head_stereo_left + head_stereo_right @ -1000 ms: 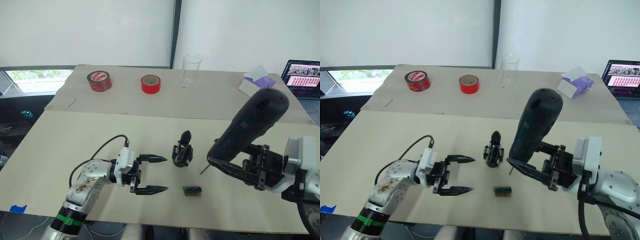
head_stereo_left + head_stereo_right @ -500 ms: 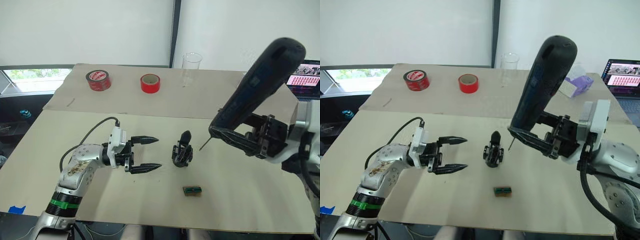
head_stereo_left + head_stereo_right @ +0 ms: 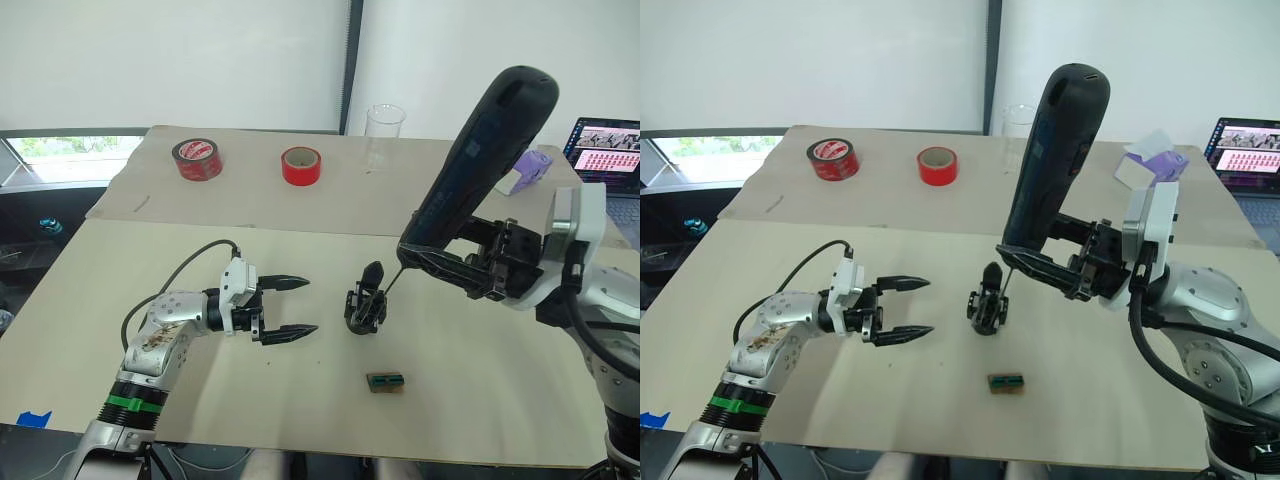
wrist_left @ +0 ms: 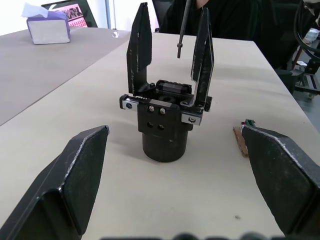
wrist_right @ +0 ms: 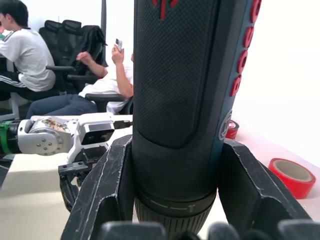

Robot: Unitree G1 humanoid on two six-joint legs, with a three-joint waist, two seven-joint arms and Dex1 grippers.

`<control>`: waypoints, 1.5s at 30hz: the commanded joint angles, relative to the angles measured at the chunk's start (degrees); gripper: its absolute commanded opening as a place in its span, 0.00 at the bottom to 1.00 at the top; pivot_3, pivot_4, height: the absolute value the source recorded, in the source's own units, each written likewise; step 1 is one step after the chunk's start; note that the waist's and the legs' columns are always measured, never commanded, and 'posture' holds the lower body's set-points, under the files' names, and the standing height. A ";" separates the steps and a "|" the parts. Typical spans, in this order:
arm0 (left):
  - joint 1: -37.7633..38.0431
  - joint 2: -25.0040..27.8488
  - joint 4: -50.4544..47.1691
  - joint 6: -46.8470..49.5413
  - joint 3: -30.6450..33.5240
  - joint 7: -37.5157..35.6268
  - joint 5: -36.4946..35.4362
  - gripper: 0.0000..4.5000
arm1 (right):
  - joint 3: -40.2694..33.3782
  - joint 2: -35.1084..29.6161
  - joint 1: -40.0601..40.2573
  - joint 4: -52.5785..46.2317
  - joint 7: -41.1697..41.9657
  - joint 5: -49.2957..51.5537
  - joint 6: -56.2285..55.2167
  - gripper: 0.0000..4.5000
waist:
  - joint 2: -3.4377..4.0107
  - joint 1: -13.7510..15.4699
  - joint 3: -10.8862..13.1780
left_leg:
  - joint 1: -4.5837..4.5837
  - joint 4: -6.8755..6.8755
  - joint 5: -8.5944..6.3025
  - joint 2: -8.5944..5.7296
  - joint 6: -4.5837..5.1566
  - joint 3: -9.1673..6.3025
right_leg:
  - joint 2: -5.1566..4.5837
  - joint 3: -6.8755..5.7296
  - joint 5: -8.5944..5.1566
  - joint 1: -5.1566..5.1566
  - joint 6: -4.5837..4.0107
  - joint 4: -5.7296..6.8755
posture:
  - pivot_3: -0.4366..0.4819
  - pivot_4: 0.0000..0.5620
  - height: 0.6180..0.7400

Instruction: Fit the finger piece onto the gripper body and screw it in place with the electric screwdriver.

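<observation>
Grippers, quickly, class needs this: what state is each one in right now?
Left gripper: open, holding nothing, beside the gripper body.
Right gripper: closed on the electric screwdriver.

Matt rubbery electric screwdriver (thin metal bit), black plastic gripper body

No legible txt or labels.
</observation>
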 commanded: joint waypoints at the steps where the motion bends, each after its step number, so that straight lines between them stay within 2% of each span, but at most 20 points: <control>1: -0.98 -1.03 0.50 -1.61 -0.14 -0.52 0.67 1.00 | -0.97 0.55 -1.60 -0.35 0.91 -0.45 -1.20 0.43 | 0.00 0.00 0.00 | 0.00 0.00 0.00 0.00 0.00 0.00 | 0.00 0.00 0.00 0.00 -0.01 0.00 | 0.48 0.27 1.00; 20: -6.53 -6.65 7.99 -4.84 -3.28 -1.51 5.58 1.00 | 4.26 5.58 -8.37 3.22 2.13 -2.88 0.37 0.43 | 0.00 -1.10 0.00 | -0.08 0.05 0.07 -0.03 0.00 0.01 | 0.05 -0.04 0.12 -0.07 0.12 0.09 | 0.48 0.27 1.00; 45: -8.45 -9.76 10.29 -5.01 -4.91 -0.43 8.59 1.00 | 6.54 7.57 -7.75 7.65 7.82 -5.82 -0.01 0.43 | 0.00 -1.13 0.00 | -0.13 0.31 0.11 -0.04 0.02 0.01 | 0.02 0.01 0.12 -0.24 0.12 0.55 | 0.48 0.27 1.00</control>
